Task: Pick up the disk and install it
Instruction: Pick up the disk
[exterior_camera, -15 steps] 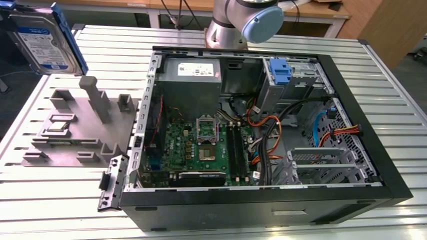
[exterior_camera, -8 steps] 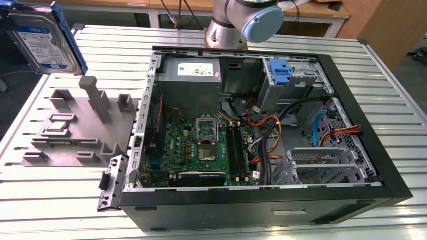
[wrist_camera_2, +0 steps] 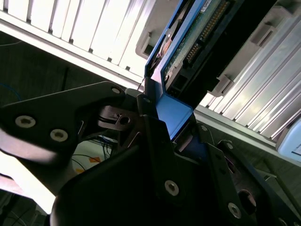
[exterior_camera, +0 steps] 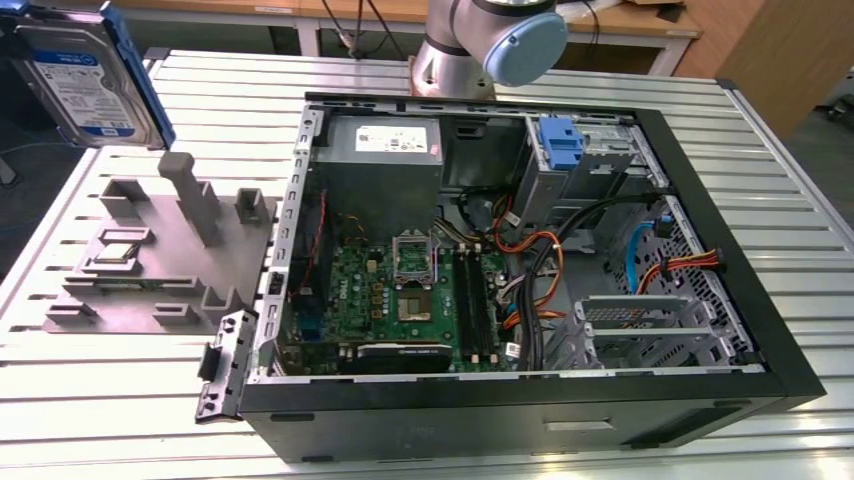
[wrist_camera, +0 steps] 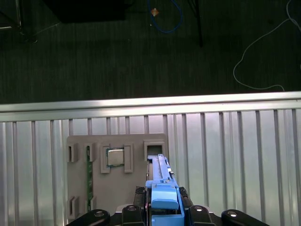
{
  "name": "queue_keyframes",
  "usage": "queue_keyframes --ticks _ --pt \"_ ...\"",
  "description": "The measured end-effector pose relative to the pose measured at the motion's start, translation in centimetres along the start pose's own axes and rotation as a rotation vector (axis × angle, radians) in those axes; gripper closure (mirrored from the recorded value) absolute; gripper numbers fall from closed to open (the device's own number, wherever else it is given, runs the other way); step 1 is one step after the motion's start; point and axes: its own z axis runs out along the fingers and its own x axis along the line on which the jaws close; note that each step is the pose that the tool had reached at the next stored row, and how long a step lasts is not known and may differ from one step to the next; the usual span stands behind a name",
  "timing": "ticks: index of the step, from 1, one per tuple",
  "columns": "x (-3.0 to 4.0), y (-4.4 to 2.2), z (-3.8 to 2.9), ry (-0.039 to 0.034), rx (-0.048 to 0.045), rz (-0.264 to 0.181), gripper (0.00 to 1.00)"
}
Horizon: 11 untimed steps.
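The disk point(exterior_camera: 83, 75), silver-grey with a white-and-blue label and a blue carrier bracket, hangs in the air at the exterior view's upper left, above the grey fixture point(exterior_camera: 147, 260). In the first wrist view the disk point(wrist_camera: 162, 186) is seen edge-on, high over the fixture point(wrist_camera: 113, 183). My gripper point(wrist_camera: 163, 209) is shut on its blue bracket. In the second wrist view the black fingers point(wrist_camera_2: 155, 136) clamp the blue bracket of the disk point(wrist_camera_2: 171, 110), and its circuit-board side faces the camera.
The open computer case point(exterior_camera: 787, 380) lies on the slatted metal table point(exterior_camera: 747, 150), with a metal drive cage point(exterior_camera: 641, 320), cables and a blue-handled caddy point(exterior_camera: 563, 140) inside. A small square chip point(exterior_camera: 118, 252) sits on the fixture. The arm's base point(exterior_camera: 481, 45) stands behind the case.
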Motion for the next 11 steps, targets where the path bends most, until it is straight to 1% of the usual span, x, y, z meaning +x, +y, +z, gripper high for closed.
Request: queue_keyframes --ticks 2,6,8,11 --pt "0.0 0.0 -0.25 0.0 0.0 0.0 0.63" --pt "-0.01 0.0 -0.31 0.0 0.0 0.0 0.63" --pt "-0.01 0.01 -0.54 0.0 0.0 0.0 0.63" --pt "-0.01 0.01 -0.59 0.0 0.0 0.0 0.63"
